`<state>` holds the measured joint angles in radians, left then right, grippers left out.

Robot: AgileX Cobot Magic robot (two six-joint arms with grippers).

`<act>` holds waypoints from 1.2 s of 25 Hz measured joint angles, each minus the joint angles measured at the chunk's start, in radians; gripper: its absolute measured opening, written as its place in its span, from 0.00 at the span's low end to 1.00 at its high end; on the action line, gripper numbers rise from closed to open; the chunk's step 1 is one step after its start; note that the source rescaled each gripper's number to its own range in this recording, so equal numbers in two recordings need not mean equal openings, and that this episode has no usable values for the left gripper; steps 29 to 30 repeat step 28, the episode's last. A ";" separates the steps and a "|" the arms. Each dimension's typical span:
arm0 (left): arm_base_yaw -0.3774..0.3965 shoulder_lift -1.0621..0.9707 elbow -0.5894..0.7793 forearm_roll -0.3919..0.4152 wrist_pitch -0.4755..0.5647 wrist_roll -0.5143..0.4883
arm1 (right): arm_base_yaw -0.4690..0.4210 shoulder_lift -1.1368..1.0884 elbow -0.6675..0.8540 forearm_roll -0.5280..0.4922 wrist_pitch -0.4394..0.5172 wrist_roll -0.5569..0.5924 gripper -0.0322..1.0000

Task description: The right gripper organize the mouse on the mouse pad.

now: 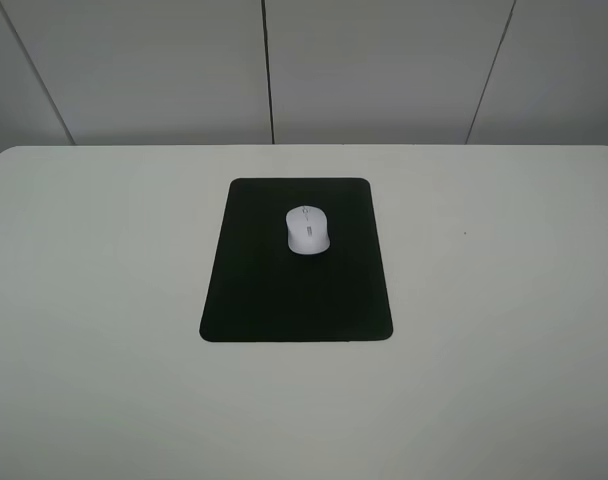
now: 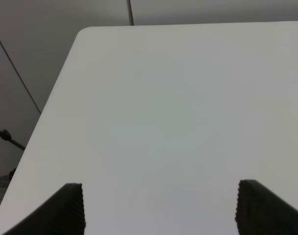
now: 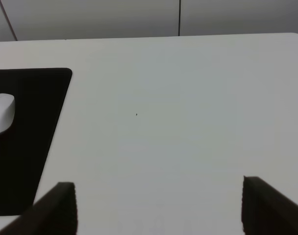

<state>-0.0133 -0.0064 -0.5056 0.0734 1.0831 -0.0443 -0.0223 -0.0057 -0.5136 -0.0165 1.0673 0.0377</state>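
Now, white mouse (image 1: 308, 230) on black mouse pad (image 1: 296, 300) toward its 12 o'clock edge, white table (image 1: 504, 300), right gripper (image 3: 159, 208) fingers (image 3: 58, 208) spread wide, left gripper (image 2: 159, 208) fingers (image 2: 65, 210) spread too, both over bare table.

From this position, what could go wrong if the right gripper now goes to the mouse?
1. The mouse is smooth and rounded, so the open right gripper might let it slip if it closes off-centre.
2. It sits in the far half of the pad; a low approach could catch and shift the thin pad.
3. In the right wrist view the mouse is cut by the picture's edge, so aiming may be poor.
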 joint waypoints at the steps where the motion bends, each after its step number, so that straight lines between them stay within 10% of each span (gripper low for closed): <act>1: 0.000 0.000 0.000 0.000 0.000 0.000 | 0.000 0.000 0.000 0.000 0.000 -0.001 0.36; 30: 0.000 0.000 0.000 0.001 0.000 0.000 | 0.000 0.000 0.000 0.009 0.000 -0.006 0.36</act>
